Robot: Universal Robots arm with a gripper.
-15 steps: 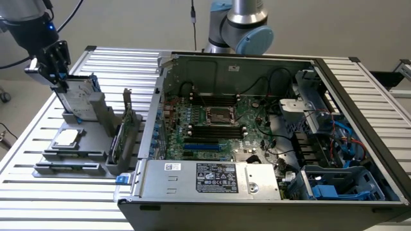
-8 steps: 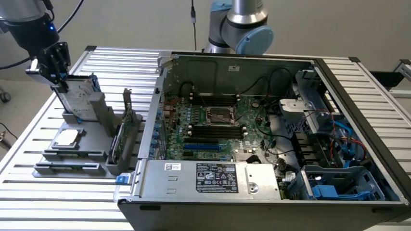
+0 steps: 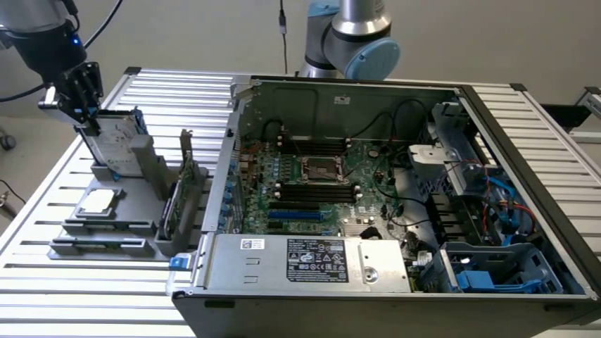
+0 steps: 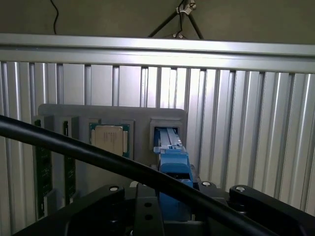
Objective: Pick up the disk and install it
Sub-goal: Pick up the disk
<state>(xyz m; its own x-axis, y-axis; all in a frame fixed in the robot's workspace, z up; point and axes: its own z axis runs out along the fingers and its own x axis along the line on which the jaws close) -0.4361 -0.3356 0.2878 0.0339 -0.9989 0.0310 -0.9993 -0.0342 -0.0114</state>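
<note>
The gripper (image 3: 91, 121) hangs over the far corner of the table (image 3: 56, 296), at the exterior view's left, down on the top edge of the disk (image 3: 120, 144). The disk stands upright in a slot of the grey holder (image 3: 103, 236), its white label facing the near edge of the table and its blue carrier showing along the edges. From the wrist the carrier (image 4: 172, 157) sits dead centre under the gripper's black body, with a black cable (image 4: 74, 147) slung across in front of it. Whether the gripper has actually clamped the disk or only straddles it, I cannot tell; the disk looks seated in its slot.

On the same holder a square chip (image 3: 98, 202) lies flat just beside the disk, toward the near edge of the table, and memory sticks (image 3: 183, 190) stand on edge beyond the chip. The case lies open on its side, motherboard up, well apart from the disk, with a blue bracket (image 3: 493, 271) in its near corner at the exterior view's right
</note>
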